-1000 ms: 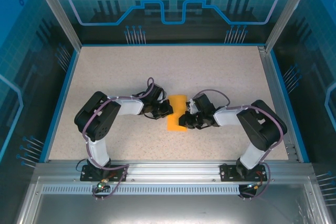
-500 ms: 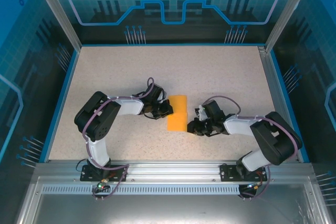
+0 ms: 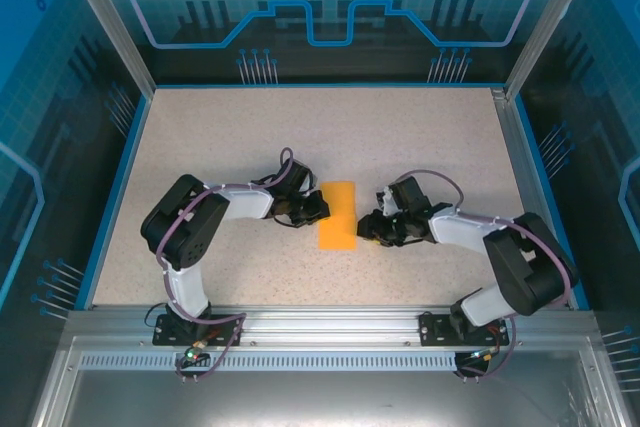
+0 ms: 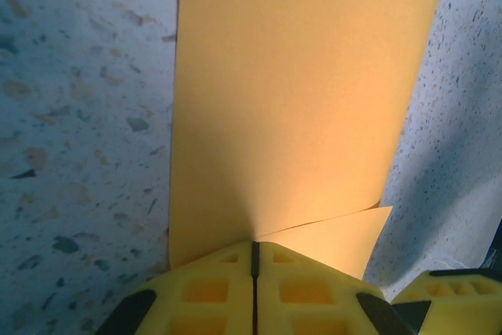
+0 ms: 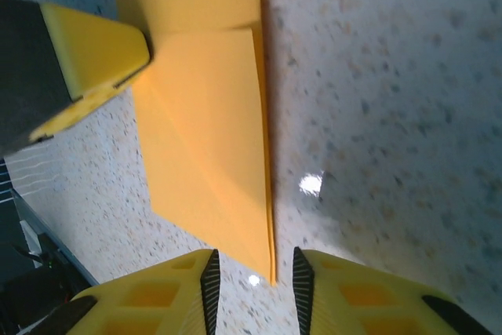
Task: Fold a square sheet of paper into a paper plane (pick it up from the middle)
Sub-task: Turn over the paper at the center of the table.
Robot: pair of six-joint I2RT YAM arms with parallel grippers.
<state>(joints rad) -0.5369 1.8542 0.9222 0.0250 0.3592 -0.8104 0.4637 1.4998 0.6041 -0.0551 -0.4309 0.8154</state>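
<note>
Paper (image 3: 337,215), folded into a strip, lies on the speckled bench (image 3: 250,137) between the arms. The left gripper (image 3: 318,209) is clamped tight on its left edge. The right gripper (image 3: 366,228) stands slightly parted, with the paper's corner loose in the gap.

Both arms bend inward, left pincer (image 4: 253,260) clamped on the paper (image 4: 298,115), right pincer (image 5: 255,272) slightly parted.

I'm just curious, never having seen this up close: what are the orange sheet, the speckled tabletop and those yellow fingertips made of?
The orange sheet looks like thin matte paper: it holds sharp creases and lies flat. The tabletop seems to be speckled stone-look laminate, slightly glossy, given a light glint. The left gripper's fingers look like moulded yellow plastic with hollow cells, maybe rubbery.
</note>
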